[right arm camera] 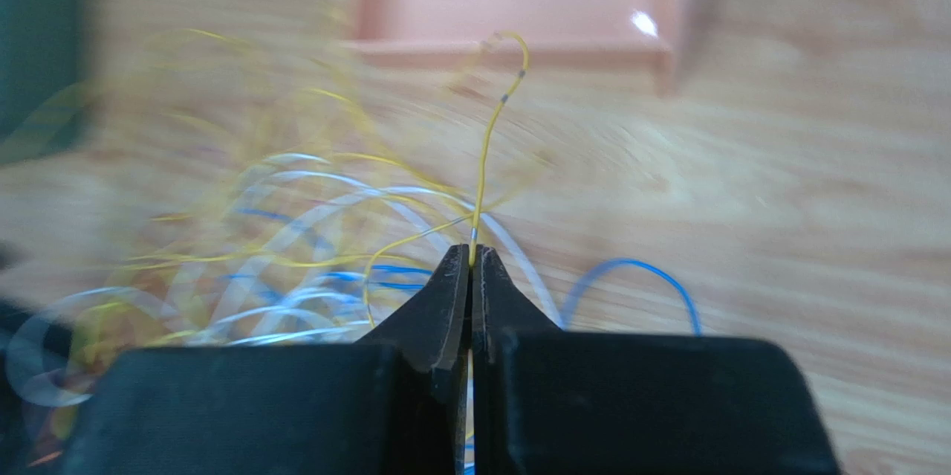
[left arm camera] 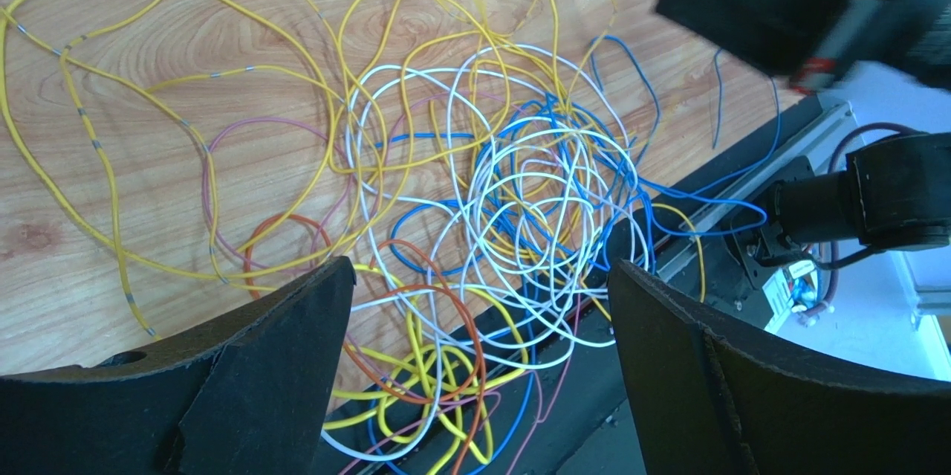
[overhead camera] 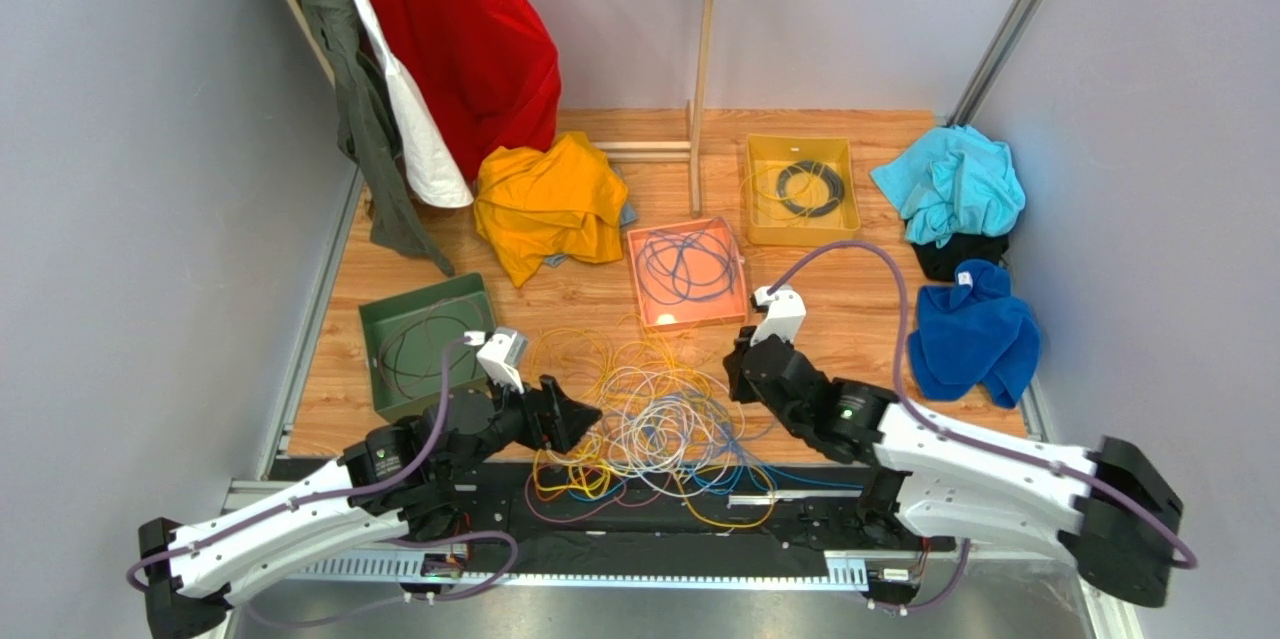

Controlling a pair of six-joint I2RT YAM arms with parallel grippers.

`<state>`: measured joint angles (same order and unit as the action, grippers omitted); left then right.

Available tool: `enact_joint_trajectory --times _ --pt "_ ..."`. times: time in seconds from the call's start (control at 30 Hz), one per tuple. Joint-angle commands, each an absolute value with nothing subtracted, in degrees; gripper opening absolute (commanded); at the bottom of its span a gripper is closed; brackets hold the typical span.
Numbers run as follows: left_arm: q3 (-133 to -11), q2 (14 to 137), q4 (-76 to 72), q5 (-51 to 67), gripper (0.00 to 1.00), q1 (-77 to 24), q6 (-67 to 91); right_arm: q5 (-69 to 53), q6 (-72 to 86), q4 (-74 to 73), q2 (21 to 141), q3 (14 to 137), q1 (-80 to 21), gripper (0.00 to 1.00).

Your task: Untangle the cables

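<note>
The cables (overhead camera: 661, 414) lie as a loose tangle of yellow, white, blue and orange wires on the wooden table between the two arms, spilling over its near edge. My left gripper (overhead camera: 579, 422) hovers at the tangle's left side, open. In the left wrist view its fingers (left arm camera: 279, 352) stand wide apart over the cables (left arm camera: 502, 185) with nothing between them. My right gripper (overhead camera: 739, 362) is at the tangle's right edge. The right wrist view shows this gripper (right arm camera: 471, 258) shut on one thin yellow cable (right arm camera: 491, 129), which rises from the tips toward the orange tray.
A green tray (overhead camera: 394, 312) with a dark cable sits at the left, an orange tray (overhead camera: 646, 237) with blue cable behind the tangle, and a yellow tray (overhead camera: 759, 189) with a black coil farther back. Clothes lie around: orange cloth (overhead camera: 549, 204), blue cloth (overhead camera: 977, 332), teal cloth (overhead camera: 950, 182).
</note>
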<state>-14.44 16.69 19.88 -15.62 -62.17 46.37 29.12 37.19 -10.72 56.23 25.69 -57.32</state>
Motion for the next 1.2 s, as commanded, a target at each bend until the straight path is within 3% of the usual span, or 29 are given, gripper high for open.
enact_joint_trajectory --times 0.0,0.27,0.63,1.0,1.17 --pt "-15.6 15.5 18.8 -16.8 0.92 -62.3 46.3 33.5 31.0 -16.7 43.1 38.7 -64.1 0.00" --pt "-17.3 8.2 15.3 -17.5 0.93 -62.3 42.9 20.1 22.5 -31.8 43.3 72.2 -67.9 0.00" --pt "-19.8 3.8 7.1 -15.6 0.99 -62.3 33.5 9.4 20.4 -38.5 53.7 101.4 -67.9 0.00" --pt "-19.5 14.5 -14.1 -1.7 0.99 -62.2 31.5 7.0 22.8 -38.1 54.4 103.1 -67.9 0.00" --pt "-20.3 20.0 -5.7 -4.5 0.99 -62.2 35.4 25.4 17.5 -36.1 51.4 93.5 -67.9 0.00"
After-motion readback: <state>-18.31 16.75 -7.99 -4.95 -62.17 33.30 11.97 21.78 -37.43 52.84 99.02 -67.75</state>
